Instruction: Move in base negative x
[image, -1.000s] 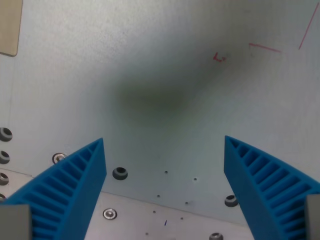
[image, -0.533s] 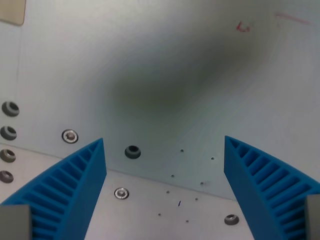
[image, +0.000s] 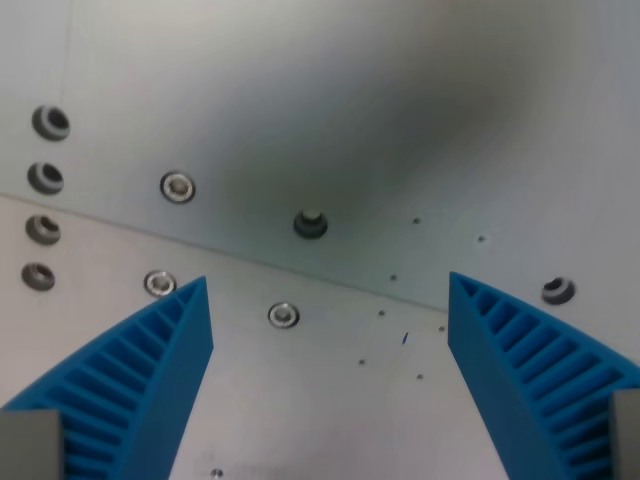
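Observation:
My gripper (image: 330, 380) is open and empty, its two blue ribbed fingers (image: 130, 390) standing wide apart at the bottom corners of the wrist view. Below it lies a pale grey metal table surface (image: 300, 80). A seam (image: 300, 270) between two plates runs across the view from the left down to the right. A dark soft shadow (image: 360, 120) lies on the upper plate.
Several screws and bolt holes dot the plates: a column at the wrist view's left (image: 45, 180), one central bolt (image: 311, 223), two screws just below the seam, one at the right (image: 557, 290). A small blue pen mark (image: 405, 338) and tiny holes lie nearby.
The whole scene has shifted upward in the wrist view, so the camera has moved. The red marks and the tan patch have left the view; the lower plate shows more. The fingers stay open.

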